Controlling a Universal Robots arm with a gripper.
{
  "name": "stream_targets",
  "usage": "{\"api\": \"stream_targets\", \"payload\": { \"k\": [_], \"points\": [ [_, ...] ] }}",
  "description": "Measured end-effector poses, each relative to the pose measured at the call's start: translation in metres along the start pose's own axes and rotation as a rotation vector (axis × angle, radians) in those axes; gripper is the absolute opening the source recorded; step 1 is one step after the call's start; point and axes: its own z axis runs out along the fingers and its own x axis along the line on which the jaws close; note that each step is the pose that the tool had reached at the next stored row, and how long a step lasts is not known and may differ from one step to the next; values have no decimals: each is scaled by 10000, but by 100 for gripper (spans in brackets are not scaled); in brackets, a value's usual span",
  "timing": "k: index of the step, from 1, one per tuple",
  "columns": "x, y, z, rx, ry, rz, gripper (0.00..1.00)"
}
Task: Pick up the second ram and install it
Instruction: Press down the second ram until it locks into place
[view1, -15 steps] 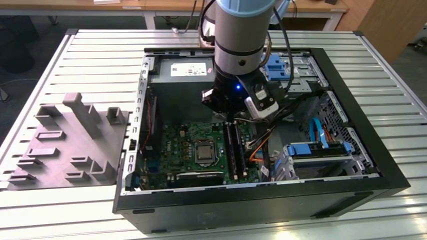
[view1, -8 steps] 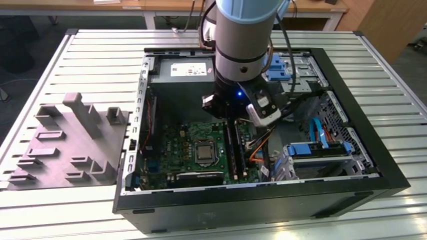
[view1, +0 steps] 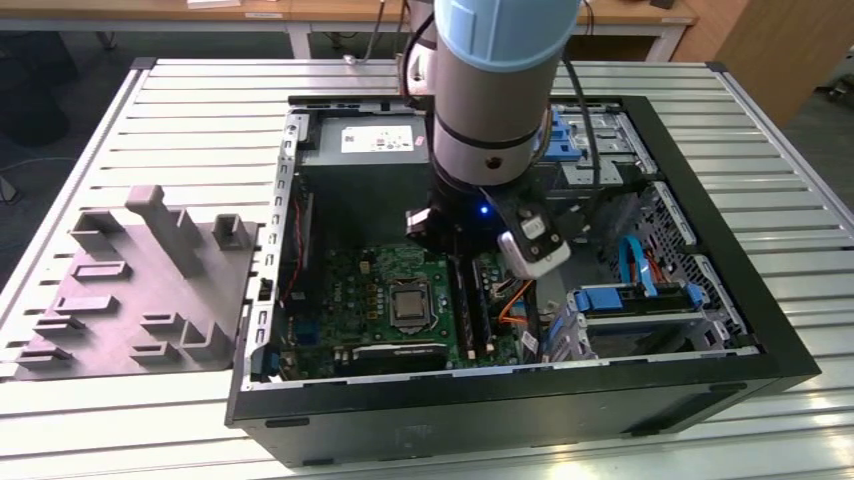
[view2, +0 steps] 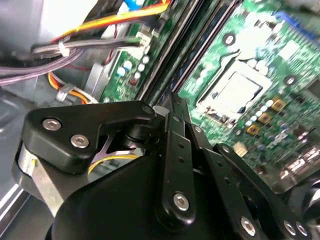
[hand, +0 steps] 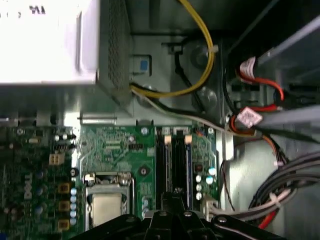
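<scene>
My gripper (view1: 461, 250) hangs low inside the open computer case, right over the black memory slots (view1: 470, 300) beside the silver processor socket (view1: 404, 303). In both wrist views its fingers (view2: 172, 107) are drawn together, and the tips (hand: 176, 194) point at the slots (hand: 172, 160). A long dark strip runs along the slots under the tips. I cannot tell whether it is the second ram or the slot itself, nor whether anything thin sits between the fingers. The green motherboard (view2: 260, 55) and the socket (view2: 232, 95) lie just beyond the gripper.
The case (view1: 747, 300) walls ring the arm closely. A grey power supply (view1: 360, 150) stands behind the board. Yellow, red and grey cables (hand: 200, 75) and blue drive bays (view1: 641, 300) crowd the side near the slots. A grey moulded fixture (view1: 134, 290) lies at the exterior view's left.
</scene>
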Motion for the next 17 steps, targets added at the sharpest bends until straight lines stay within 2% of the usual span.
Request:
{"api": "stream_targets", "payload": {
  "k": [6, 10, 17],
  "points": [
    [-5, -163, -11, 64, -2, -3, 11],
    [-7, -241, -16, 121, -3, -5, 11],
    [-8, -280, -15, 243, -5, -11, 11]
  ]
}}
